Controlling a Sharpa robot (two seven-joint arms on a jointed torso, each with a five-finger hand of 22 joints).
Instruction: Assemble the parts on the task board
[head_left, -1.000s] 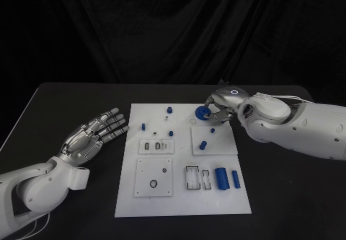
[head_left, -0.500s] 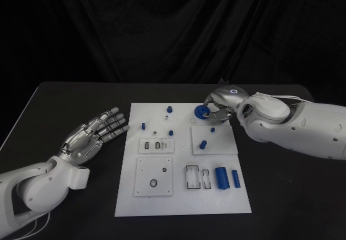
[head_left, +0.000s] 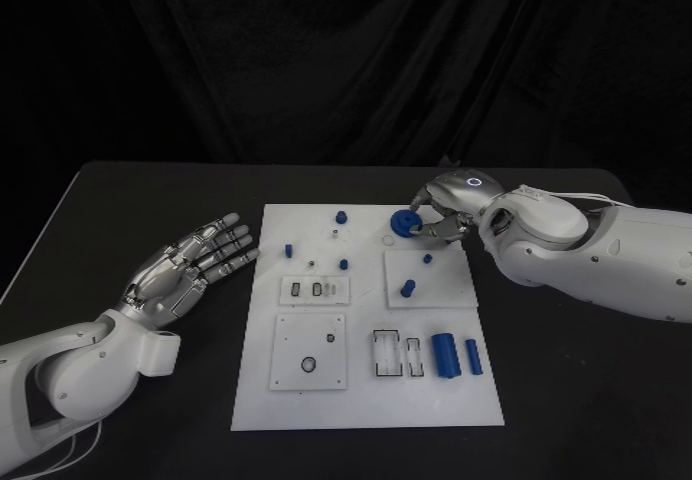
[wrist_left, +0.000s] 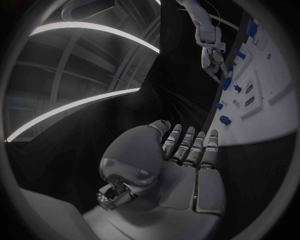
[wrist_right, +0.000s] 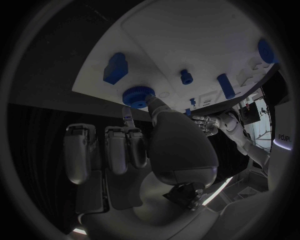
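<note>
Nearest the robot 2 blue cylinders (head_left: 453, 356) lie loose on the task board (head_left: 366, 410) beside open slots, so most assembly looks undone; the left hand (head_left: 185, 268) hovers, fingers spread and holding nothing, while the right hand (head_left: 441, 222) pinches a blue gear (head_left: 407, 223) at the board's far edge.

The task board (head_left: 368, 400) is lying in the middle of the table (head_left: 577, 400) in front of me. My left hand (head_left: 188, 268) is hovering just off the board's left edge, while my right hand (head_left: 440, 222) is sitting over its far right corner, pinching a round part (head_left: 407, 224). Two cylinders (head_left: 456, 355) are lying side by side near the board's right edge, closer to me.
</note>
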